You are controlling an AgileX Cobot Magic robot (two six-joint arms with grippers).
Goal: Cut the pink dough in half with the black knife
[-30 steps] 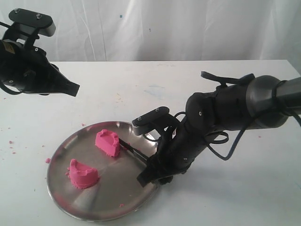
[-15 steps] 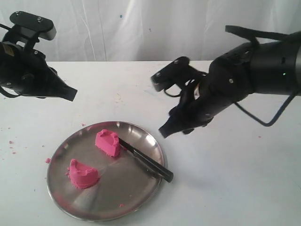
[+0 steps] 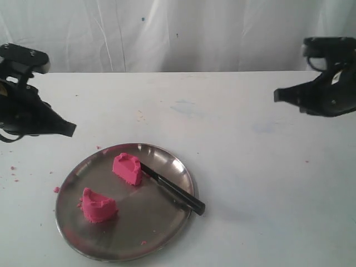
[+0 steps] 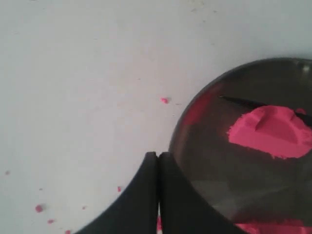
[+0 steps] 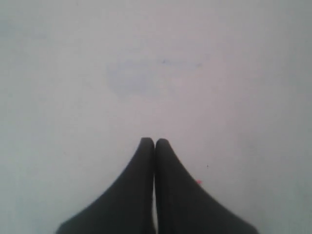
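Observation:
The pink dough lies in two half-round pieces on a round steel plate [image 3: 167, 233]: one piece [image 3: 127, 168] toward the back, the other [image 3: 99, 205] at the front left. The black knife [image 3: 173, 190] rests on the plate beside the back piece, its handle reaching over the right rim. The left wrist view shows that back piece [image 4: 273, 131] and the blade tip [image 4: 239, 101]. My left gripper [image 3: 70, 129] hangs shut above the table left of the plate, holding nothing. My right gripper [image 3: 277, 95] is shut and empty, high at the far right, well away from the plate.
Tiny pink crumbs [image 3: 56, 189] dot the white table left of the plate, and several show in the left wrist view. A white cloth backdrop hangs behind the table's far edge. The right wrist view shows only bare table under the shut fingers [image 5: 146, 161].
My right gripper let go of the knife, which stays on the plate, then rose, drew back to the far right and shut. My left arm pulled back slightly to the left.

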